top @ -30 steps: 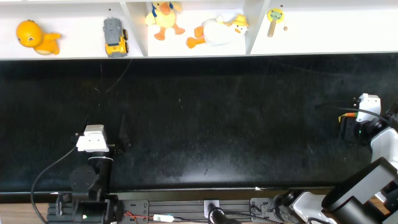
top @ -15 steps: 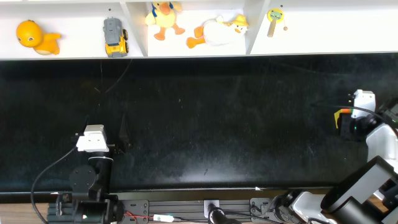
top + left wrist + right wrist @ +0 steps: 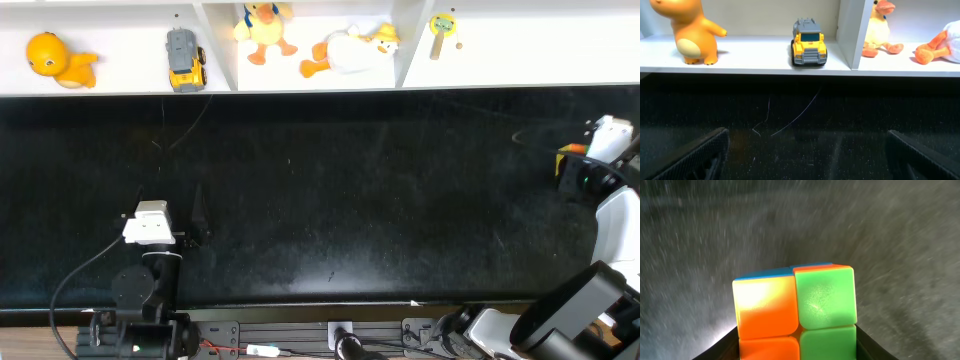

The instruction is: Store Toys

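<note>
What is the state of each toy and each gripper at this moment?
orange toy: upright, left compartment of the shelf.
yellow truck: on its wheels, same compartment.
yellow duck plush: sitting upright, middle compartment.
white duck plush: lying down, middle compartment.
stick toy: right compartment, posture unclear.
puzzle cube: held, off the shelf.
left gripper: open, empty.
right gripper: shut on the puzzle cube.
</note>
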Controlling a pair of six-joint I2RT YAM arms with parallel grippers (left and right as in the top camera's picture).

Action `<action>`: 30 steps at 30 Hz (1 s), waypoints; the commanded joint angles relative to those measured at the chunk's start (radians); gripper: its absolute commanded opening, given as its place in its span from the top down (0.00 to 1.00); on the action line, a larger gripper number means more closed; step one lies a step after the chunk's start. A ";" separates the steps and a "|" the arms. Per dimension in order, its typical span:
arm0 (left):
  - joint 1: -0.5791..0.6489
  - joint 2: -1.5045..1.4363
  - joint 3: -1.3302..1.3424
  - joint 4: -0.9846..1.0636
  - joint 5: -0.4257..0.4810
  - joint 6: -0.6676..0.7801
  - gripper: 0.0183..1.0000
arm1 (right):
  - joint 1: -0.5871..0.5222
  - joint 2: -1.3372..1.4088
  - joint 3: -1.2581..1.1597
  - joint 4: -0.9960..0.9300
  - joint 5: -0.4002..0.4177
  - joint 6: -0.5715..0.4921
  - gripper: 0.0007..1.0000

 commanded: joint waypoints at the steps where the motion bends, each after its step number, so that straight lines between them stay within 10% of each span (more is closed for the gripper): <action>1: -0.005 -0.013 0.000 -0.003 0.007 -0.022 0.00 | 0.034 -0.032 0.085 0.003 -0.012 0.094 0.55; 30: -0.005 -0.013 0.000 -0.003 0.007 -0.022 0.00 | 0.207 0.414 0.728 -0.168 -0.014 0.263 0.55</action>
